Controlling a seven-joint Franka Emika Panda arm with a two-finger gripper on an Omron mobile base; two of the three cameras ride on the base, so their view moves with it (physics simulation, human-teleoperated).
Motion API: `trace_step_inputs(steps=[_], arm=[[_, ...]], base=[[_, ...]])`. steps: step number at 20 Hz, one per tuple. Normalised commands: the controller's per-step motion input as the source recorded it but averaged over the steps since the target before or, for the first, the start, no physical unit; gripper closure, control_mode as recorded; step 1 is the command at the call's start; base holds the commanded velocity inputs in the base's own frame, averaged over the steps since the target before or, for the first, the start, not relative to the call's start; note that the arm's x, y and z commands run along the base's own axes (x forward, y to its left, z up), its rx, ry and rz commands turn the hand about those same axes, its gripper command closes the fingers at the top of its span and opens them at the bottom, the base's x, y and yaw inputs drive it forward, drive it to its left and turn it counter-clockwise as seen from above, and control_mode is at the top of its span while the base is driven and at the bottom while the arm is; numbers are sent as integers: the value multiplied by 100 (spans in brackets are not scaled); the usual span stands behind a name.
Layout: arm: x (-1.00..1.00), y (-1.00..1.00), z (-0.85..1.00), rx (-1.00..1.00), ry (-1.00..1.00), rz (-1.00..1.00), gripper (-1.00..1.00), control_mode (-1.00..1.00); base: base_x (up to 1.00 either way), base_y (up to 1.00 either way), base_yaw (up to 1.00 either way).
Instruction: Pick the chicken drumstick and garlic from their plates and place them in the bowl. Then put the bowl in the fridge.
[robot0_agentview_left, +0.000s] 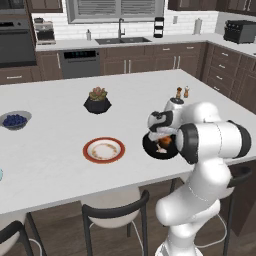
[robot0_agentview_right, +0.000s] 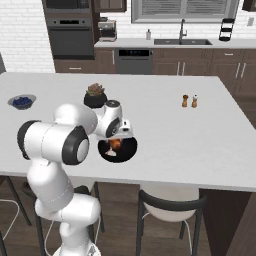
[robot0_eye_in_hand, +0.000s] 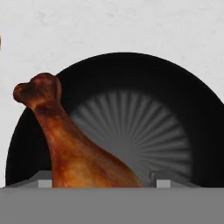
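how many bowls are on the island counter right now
2: the round black shallow bowl under the gripper near the counter's front edge, and the grey bowl of blueberries at the far left. Others may be hidden.
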Motion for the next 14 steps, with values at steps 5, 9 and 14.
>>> trace_step_inputs(steps=[5,9,14], arm=[[18,0,-46,2,-7,0,-100,-100],[2,0,5,0,0,0,-100,-100],[-17,-5,49,0,3,-10,-100,-100]], base=[[0,0,0],[0,0,0],[0,0,0]])
